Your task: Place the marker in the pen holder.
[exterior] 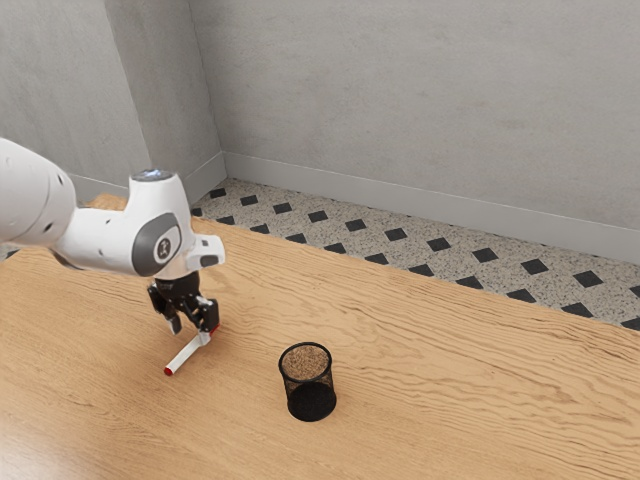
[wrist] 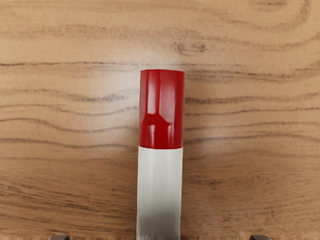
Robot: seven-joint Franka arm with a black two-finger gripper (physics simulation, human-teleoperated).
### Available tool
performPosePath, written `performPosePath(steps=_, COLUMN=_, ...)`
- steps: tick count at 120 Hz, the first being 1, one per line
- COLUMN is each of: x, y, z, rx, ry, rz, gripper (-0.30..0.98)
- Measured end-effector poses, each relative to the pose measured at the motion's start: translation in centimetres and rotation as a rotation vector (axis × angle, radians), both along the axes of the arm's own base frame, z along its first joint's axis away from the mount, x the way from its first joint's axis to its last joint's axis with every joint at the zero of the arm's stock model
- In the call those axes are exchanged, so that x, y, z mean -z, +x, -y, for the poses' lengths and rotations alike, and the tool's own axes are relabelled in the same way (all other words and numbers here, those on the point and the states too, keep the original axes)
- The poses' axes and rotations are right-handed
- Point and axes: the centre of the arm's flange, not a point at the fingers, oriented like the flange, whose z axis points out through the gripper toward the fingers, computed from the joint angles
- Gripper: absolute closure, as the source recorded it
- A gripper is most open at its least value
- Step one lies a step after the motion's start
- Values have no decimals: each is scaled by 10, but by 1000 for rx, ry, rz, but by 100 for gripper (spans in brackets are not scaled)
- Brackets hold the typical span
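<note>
Gripper [exterior: 191, 331] low over the table [exterior: 450, 390], 2 fingers spread, a fingertip [wrist: 60, 238] on either side of the marker [exterior: 187, 355], wood visible between each and the barrel. Nothing gripped.

Marker lies flat beneath the gripper, white barrel, red at its 2 ends. In the exterior view it slants out from under the hand toward that view's lower left, so the hand sits nearer 1 end than the other.

Risks, my reading. 1: closing too high would pinch only the round top of the barrel; it could squirt out or roll. 2: going too low would press the fingertips into the wood. 3: a hold near 1 end leaves a long overhang; the marker could droop or pivot when lifted. 4: it needs turning from flat to upright; tilted, it would probably catch on the rim and tip the holder.

Pen holder [exterior: 312, 401]: black mesh, upright, mouth up, apart from the gripper toward the exterior view's right and nearer that camera. Its raised rim is the main obstacle; too low a carry would knock the wall of it. Lift well above before crossing.

Beyond the gripper, past the table's far edge: patterned floor [exterior: 360, 225], then grey wall [exterior: 420, 100]. Neither should hinder the carry.
</note>
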Motion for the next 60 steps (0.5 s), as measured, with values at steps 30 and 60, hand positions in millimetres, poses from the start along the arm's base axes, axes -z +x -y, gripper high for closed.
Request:
performPosePath(steps=30, x=3, y=-5, z=1, rx=23, ry=-12, rz=27, gripper=44)
performPosePath(steps=60, x=4, y=-3, z=1, rx=33, ry=-22, rz=40, gripper=51)
